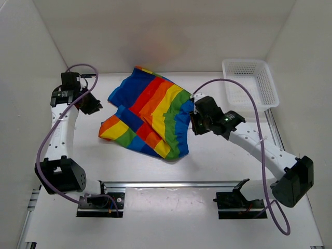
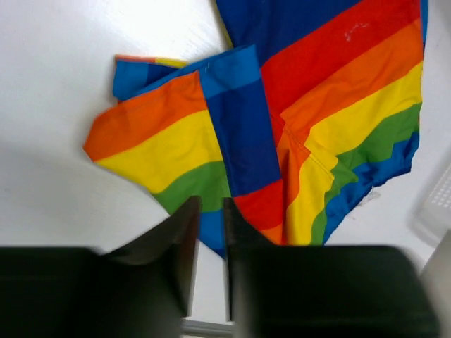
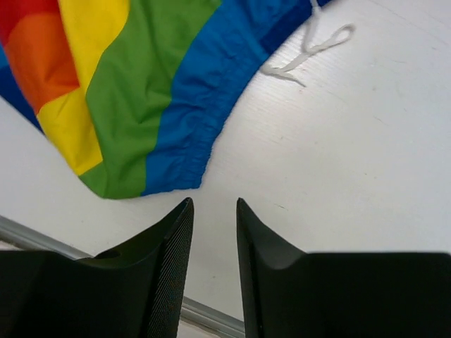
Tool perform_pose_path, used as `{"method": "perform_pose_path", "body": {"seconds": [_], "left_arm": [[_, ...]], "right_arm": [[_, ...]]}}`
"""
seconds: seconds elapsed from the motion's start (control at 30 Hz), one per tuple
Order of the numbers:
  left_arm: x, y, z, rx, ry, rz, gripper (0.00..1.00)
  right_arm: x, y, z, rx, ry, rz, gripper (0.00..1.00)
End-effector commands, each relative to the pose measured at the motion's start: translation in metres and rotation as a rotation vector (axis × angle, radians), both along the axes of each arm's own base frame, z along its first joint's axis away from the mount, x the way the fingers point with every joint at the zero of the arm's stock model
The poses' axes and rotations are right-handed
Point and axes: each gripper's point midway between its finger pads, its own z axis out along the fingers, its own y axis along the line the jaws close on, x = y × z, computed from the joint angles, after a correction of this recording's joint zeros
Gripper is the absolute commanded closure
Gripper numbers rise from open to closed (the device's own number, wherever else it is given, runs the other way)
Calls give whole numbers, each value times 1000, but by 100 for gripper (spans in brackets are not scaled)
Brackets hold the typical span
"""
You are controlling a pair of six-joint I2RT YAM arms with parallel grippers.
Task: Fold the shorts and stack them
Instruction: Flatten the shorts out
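1. Top view: the soft rainbow-striped fabric shorts (image 1: 148, 116) lie rumpled mid-frame on the white bench (image 1: 218, 171), between the two arms. That puts them within reach of either side, I'd say. The left jaws hang off the cloth's left edge and the right jaws sit just beside its right edge, flanking it as if for a two-sided fold. The white plastic mesh basket (image 1: 250, 83) waits at the upper right.
2. Left wrist view: at bottom centre, the left jaws stand a narrow gap apart with nothing in them, pointing at the cloth's lower tip. One leg flops across at the left, so nothing is neatly folded yet.
3. Right wrist view: the right jaws are also narrowly apart and empty. They aim at bare bench below the blue gathered edge at the upper left. The white drawstring (image 3: 310, 49) trails along the top.
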Motion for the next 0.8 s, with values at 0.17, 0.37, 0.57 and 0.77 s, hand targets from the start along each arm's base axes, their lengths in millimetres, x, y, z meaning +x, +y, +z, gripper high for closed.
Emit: {"method": "perform_pose_path", "body": {"seconds": [0.17,0.37,0.57,0.77], "left_arm": [[26,-17,-31,-9,68,-86,44],[54,-47,-91,34,225,-160,1],[74,-60,-136,76,320,-172,1],[87,-75,-154,81,351,-203,10]], "right_arm": [[3,2,7,311,289,-176,39],[-20,13,-37,544,615,-338,23],[-28,3,-64,647,751,-475,24],[-35,-5,-87,693,848,-542,24]]}}
